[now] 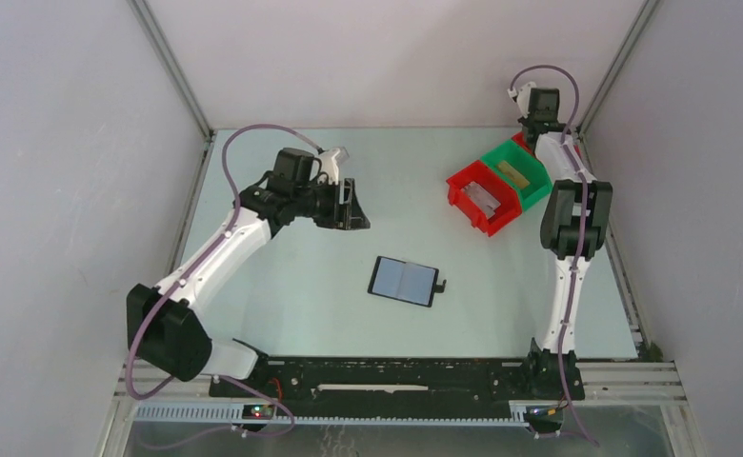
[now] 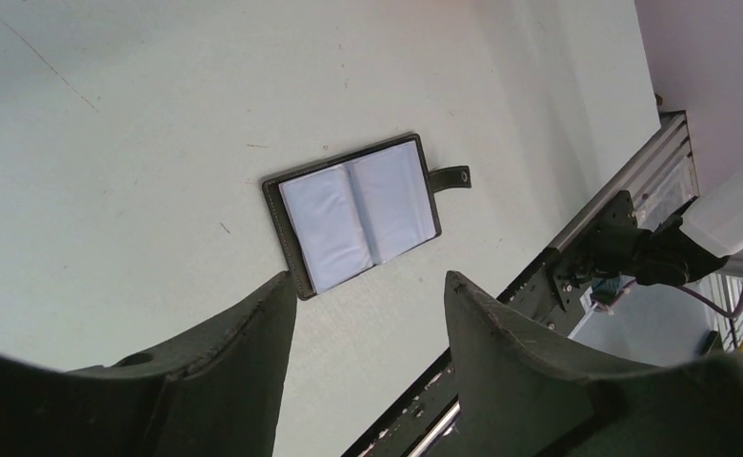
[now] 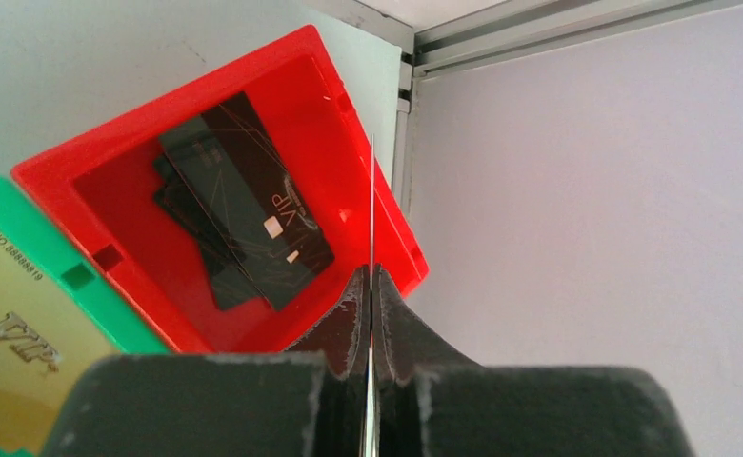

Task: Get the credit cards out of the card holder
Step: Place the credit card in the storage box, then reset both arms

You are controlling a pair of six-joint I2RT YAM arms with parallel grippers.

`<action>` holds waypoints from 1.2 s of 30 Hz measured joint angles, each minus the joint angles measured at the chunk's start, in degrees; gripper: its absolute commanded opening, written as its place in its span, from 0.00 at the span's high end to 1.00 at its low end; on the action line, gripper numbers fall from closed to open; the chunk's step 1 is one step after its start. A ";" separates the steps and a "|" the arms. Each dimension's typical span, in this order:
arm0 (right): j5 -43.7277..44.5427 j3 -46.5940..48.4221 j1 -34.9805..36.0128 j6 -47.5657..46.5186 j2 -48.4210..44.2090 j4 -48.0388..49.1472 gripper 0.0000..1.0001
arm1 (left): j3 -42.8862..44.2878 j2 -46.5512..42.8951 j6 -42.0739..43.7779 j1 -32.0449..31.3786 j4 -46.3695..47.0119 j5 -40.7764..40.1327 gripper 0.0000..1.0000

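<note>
Table (image 1: pixel 291 286): task looks well along. Red bin (image 1: pixel 459 183) and green bin (image 1: pixel 537 190) at the far right corner hold cards. Card holder (image 1: pixel 404 280) lies open mid-table, nearer the near edge, pale panels up; cannot tell if any cards are left inside. Left gripper (image 2: pixel 368 276) jaws wide, empty. Right gripper (image 3: pixel 371 286) pinched on a thin card (image 3: pixel 371 190), edge-on over red bin. Dark cards (image 3: pixel 244 200) read "VIP"; gold card (image 3: pixel 15 333) "VIP", "NO 8888…"
</note>
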 measured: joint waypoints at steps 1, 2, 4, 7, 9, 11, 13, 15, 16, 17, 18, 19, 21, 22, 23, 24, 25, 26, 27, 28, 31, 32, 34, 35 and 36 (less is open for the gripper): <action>0.00 0.55 0.00 -0.20 0.79 0.31 1.00 | 0.11 0.26 -0.02 0.13 0.00 0.00 0.37; 0.00 1.29 -0.02 -0.33 1.84 0.55 0.98 | 0.15 0.87 0.00 0.22 0.13 0.02 0.37; -0.02 2.19 -0.09 -0.44 3.45 1.01 0.96 | 0.15 1.75 -0.02 0.42 0.13 0.02 0.37; -0.09 2.71 -0.11 -0.63 5.46 1.33 0.87 | 0.15 2.86 -0.02 0.72 0.24 0.00 0.37; -0.15 2.71 -0.15 -0.81 6.56 1.46 0.80 | 0.15 3.30 -0.04 0.87 0.35 0.02 0.37; -0.24 2.71 -0.24 -0.90 7.43 1.62 0.68 | 0.15 3.48 -0.02 0.94 0.44 0.00 0.37; 0.37 2.73 -0.28 -1.53 7.96 2.43 0.61 | 0.15 3.48 -0.02 0.96 0.46 0.00 0.37; 0.17 2.75 -0.31 -1.16 7.91 2.95 0.58 | 0.15 3.48 -0.02 1.03 0.50 0.00 0.37; 0.20 2.75 -0.39 -1.14 7.91 3.21 0.57 | 0.15 3.48 -0.02 1.03 0.52 0.00 0.37; 0.11 2.78 -0.46 -0.96 7.85 3.28 0.57 | 0.15 3.48 -0.02 1.05 0.59 0.00 0.37; 0.07 2.82 -0.52 -0.57 7.78 3.13 0.56 | 0.15 3.48 -0.02 1.07 0.66 0.02 0.37; -0.02 2.95 -0.52 -0.07 7.67 2.78 0.55 | 0.15 3.48 -0.02 1.09 0.68 0.11 0.37; -0.13 3.10 -0.44 1.09 7.26 1.55 0.53 | 0.15 3.56 -0.02 1.09 0.92 0.39 0.37; -0.24 3.19 -0.33 1.77 6.88 0.72 0.52 | 0.15 3.61 -0.02 1.09 0.96 0.52 0.37; -0.37 3.19 -0.20 2.32 6.45 -0.24 0.51 | 0.15 3.67 -0.02 1.09 0.96 0.63 0.37; -0.48 3.19 0.02 2.95 5.79 -1.27 0.50 | 0.15 3.72 -0.02 1.09 0.96 0.66 0.37; -0.50 3.19 0.28 3.58 5.01 -2.21 0.49 | 0.15 3.72 -0.02 1.09 0.94 0.70 0.37; -0.55 3.19 0.55 4.13 4.11 -3.08 0.49 | 0.15 3.67 -0.02 1.09 0.98 0.79 0.37; -0.61 3.19 0.85 4.76 2.95 -4.04 0.49 | 0.15 3.63 -0.02 1.11 0.98 0.94 0.37; -0.66 3.19 1.14 5.20 1.68 -4.83 0.48 | 0.15 3.54 -0.02 1.14 0.96 1.03 0.37; -0.48 3.19 2.23 7.39 -3.91 -7.58 0.47 | 0.15 2.69 -0.07 1.14 0.96 1.07 0.37; -0.46 3.19 2.49 8.24 -5.88 -8.24 0.46 | 0.15 2.05 -0.13 1.14 0.98 1.07 0.36; -0.50 3.19 3.04 10.73 -10.58 -10.01 0.44 | 0.04 0.42 -0.52 1.14 1.22 1.07 0.36; -0.52 3.19 3.61 12.74 -13.42 -11.21 0.43 | -0.02 -0.61 -0.68 1.14 1.38 1.07 0.36; -0.55 3.19 3.96 14.23 -15.52 -12.07 0.42 | -0.15 -1.49 -0.85 1.14 1.62 1.07 0.36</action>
